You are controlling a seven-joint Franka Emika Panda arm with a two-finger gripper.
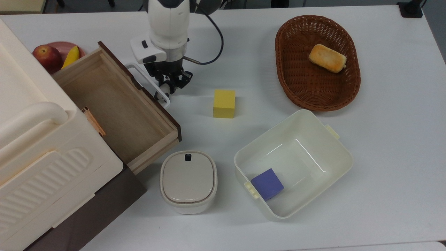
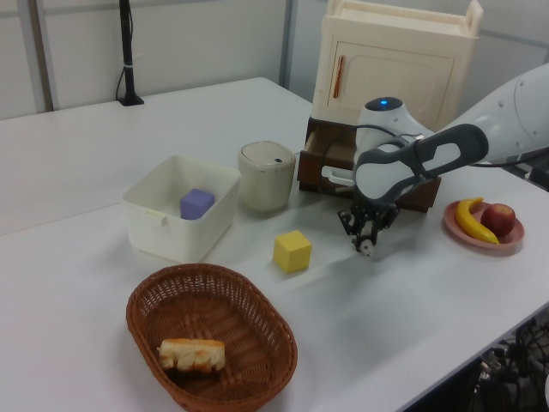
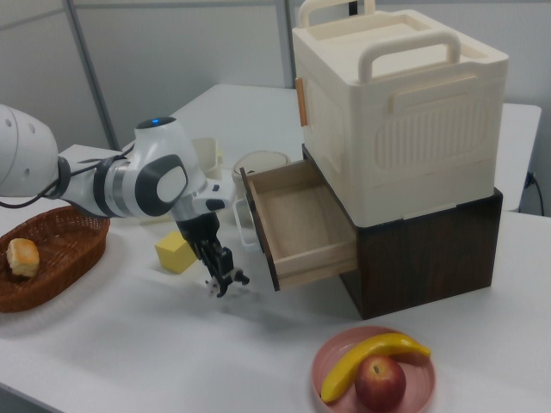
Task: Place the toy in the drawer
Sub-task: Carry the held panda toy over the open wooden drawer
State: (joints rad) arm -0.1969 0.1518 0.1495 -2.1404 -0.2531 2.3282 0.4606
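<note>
- My fingers (image 1: 169,86) point down at the bench (image 1: 383,139) and are closed on a tiny white-and-dark thing, the toy (image 2: 366,250), which sits pinched at their tips.
- In the right view my fingers hang a little above the bench surface, with their shadow lying apart from them.
- The toy is therefore outside the drawer (image 1: 115,104), just beside its white loop handle (image 1: 148,82) on the top view's right.
- The drawer stands pulled out of the dark brown base under the cream cabinet (image 1: 35,146), and its light-wood floor is open to view.
- In the top view, my fingers are between the drawer's dark front panel and the yellow block (image 1: 224,103). They are nearer the handle, and the block stands apart on the top view's right.
- Near the drawer's lower corner in the top view stands a cream lidded container (image 1: 188,181).
- To the top view's right of that is a cream plastic bin (image 1: 334,153) with a purple cube (image 1: 267,183) lying inside it.
- A brown wicker basket (image 1: 289,87) holds a piece of bread (image 1: 327,58), well apart from my fingers.
- A pink plate (image 1: 66,47) behind the drawer carries an apple (image 1: 47,56) and a banana (image 1: 70,56).
</note>
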